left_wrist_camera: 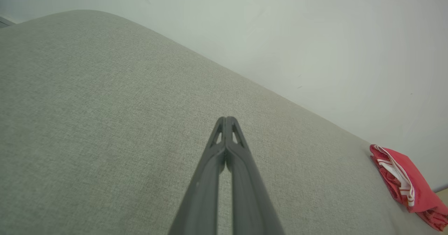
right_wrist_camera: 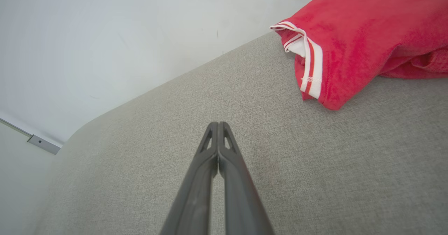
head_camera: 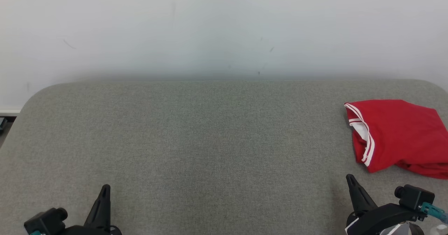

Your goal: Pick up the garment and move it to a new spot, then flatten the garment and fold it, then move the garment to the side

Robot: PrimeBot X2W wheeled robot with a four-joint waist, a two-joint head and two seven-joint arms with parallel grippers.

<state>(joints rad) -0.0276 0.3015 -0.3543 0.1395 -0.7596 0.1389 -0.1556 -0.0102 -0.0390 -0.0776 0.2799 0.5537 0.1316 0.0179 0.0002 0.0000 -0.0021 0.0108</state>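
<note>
The red garment [head_camera: 399, 135] lies folded at the right end of the grey table [head_camera: 196, 133], apparently already set aside, so the left gripper [head_camera: 104, 189] and right gripper [head_camera: 350, 179] rest near the front edge, fingers pressed together, empty.

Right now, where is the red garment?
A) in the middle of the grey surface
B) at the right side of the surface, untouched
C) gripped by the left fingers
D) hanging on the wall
B: the red garment lies bunched at the right side of the grey surface, ahead of the right fingers, which are closed on nothing and clear of it.
</note>
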